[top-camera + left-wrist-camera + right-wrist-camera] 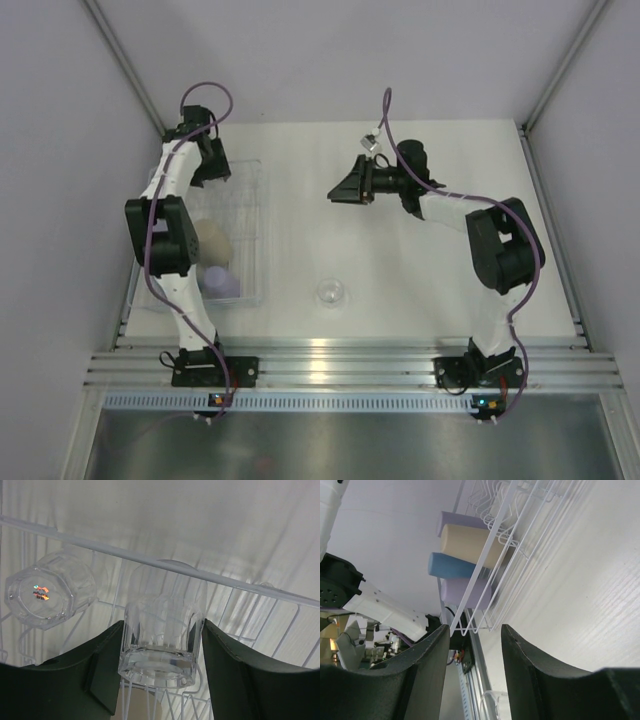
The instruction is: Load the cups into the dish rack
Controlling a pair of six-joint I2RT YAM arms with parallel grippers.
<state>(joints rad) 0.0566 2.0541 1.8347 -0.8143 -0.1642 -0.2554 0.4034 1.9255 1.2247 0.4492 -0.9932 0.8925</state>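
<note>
The dish rack (258, 215), see-through with thin white slats, lies at the table's left. My left gripper (162, 630) is over its far end, shut on a clear cup (161, 645) held bottom towards the camera just inside the rack's rim (240, 582). A second clear cup (47, 595) lies in the rack to its left. A third clear cup (331, 292) stands on the table. The right wrist view shows a lavender (462, 521), a beige (467, 545), a blue (451, 566) and another lavender tumbler (467, 592) lying in the rack (492, 542). My right gripper (345, 188) is open and empty above mid-table.
Grey walls close in the table left, right and behind. An aluminium rail (340, 362) with both arm bases runs along the near edge. The left arm (165, 235) reaches over the rack's left side.
</note>
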